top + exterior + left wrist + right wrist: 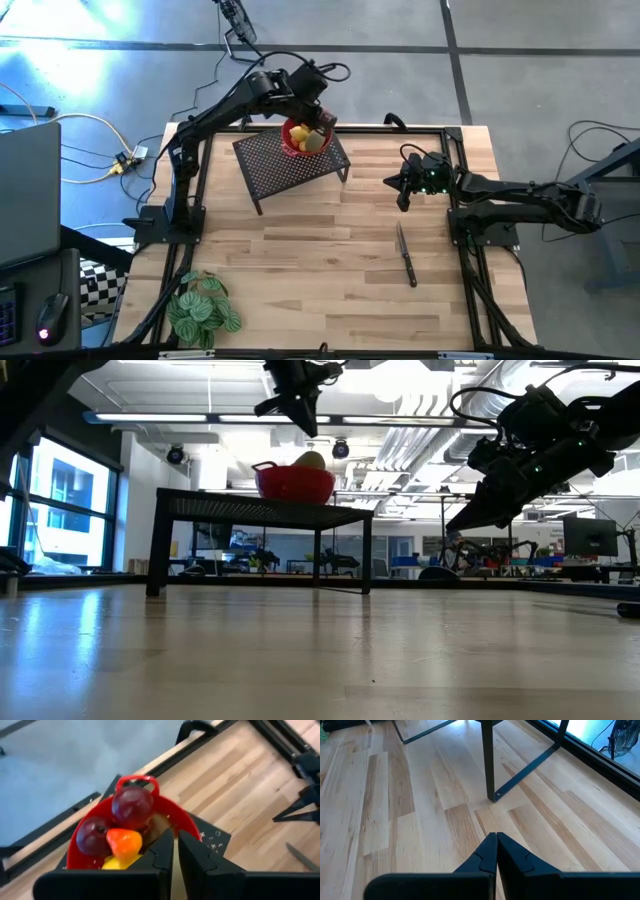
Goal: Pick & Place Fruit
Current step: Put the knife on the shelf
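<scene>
Beyond the pale wooden bench [300, 660], ceiling strip lights [160, 418] glowed, windows [60, 510] stood left, and the floor [400, 60] was grey.

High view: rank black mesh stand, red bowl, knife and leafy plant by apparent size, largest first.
1. Black mesh stand, clearly the largest.
2. Leafy plant.
3. Red bowl and knife: unsure. The knife is longer but very thin, and the bowl is partly hidden under the left end effector.

Red bowl [177, 815] holds 2 dark red balls [131, 806], orange fruit [123, 843], yellow fruit [116, 864]; black rack [285, 165].
</scene>
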